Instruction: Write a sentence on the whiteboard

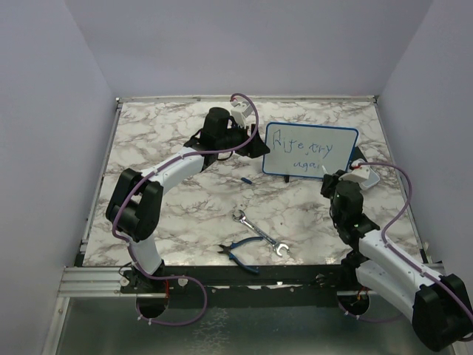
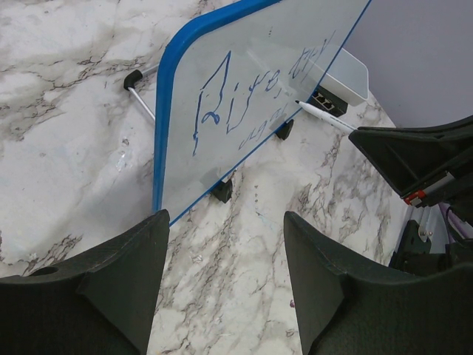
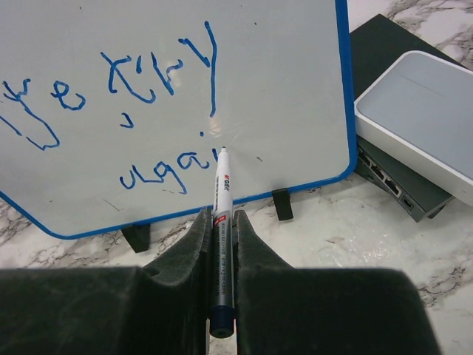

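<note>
Small blue-framed white whiteboard (image 1: 325, 142) stands on black feet at 1 o'clock of the marble table (image 1: 177, 214). The dark blue scrawled sentence (image 3: 155, 78) runs in two lines. Right gripper (image 3: 222, 222) sits at the board's 5 o'clock, jaws clamped on a white-barrelled marker (image 3: 222, 188). Tip sits beside the lower line's end; contact unclear. Left gripper (image 2: 225, 237) sits at the board's 9 o'clock, jaws apart, empty.

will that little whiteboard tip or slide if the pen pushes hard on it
Probably light: the whiteboard is a thin panel. It stands on black feet with a rear wire strut, so it likely resists tipping backward, but may slide on the smooth marble table.
</note>
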`<action>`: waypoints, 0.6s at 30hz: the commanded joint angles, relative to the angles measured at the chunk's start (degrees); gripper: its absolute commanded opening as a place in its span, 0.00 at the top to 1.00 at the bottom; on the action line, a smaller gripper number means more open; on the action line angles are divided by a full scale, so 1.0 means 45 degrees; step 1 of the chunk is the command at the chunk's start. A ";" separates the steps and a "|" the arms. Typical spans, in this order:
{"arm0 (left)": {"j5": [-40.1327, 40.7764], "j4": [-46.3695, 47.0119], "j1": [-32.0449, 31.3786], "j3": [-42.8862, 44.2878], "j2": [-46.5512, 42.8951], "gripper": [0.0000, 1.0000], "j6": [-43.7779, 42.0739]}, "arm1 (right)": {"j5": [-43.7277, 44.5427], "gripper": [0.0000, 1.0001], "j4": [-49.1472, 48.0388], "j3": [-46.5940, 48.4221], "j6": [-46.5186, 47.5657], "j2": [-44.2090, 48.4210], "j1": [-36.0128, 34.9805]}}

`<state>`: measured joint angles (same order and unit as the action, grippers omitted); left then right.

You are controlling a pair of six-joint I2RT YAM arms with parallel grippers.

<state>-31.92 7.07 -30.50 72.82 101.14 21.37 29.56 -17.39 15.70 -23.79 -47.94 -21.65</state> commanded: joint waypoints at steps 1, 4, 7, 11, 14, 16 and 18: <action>-0.0250 -0.0165 -0.0078 0.0049 -0.0464 0.36 -0.0156 | 0.0515 0.99 -0.0203 0.0299 0.0001 -0.0174 0.0045; -0.0249 -0.0171 -0.0077 0.0049 -0.0459 0.36 -0.0158 | 0.0491 0.99 -0.0406 0.0318 0.0108 -0.0345 0.0045; -0.0233 -0.0175 -0.0077 0.0049 -0.0471 0.36 -0.0155 | 0.0385 0.99 -0.0581 0.0300 0.0164 -0.0389 0.0047; -0.0224 -0.0177 -0.0077 0.0049 -0.0458 0.36 -0.0157 | 0.0351 1.00 -0.0770 0.0261 0.0286 -0.0399 0.0045; -0.0226 -0.0193 -0.0077 0.0044 -0.0460 0.36 -0.0163 | 0.0381 0.99 -0.0863 0.0279 0.0350 -0.0390 0.0045; -0.0230 -0.0197 -0.0077 0.0049 -0.0454 0.36 -0.0160 | 0.0452 0.99 -0.0905 0.0289 0.0398 -0.0487 0.0045; -0.0230 -0.0186 -0.0077 0.0046 -0.0453 0.36 -0.0158 | 0.0527 0.99 -0.0907 0.0309 0.0403 -0.0646 0.0050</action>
<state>-31.92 7.07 -30.50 72.82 101.14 21.37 29.93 -19.73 15.70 -22.83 -49.69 -21.63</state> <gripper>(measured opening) 0.645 0.105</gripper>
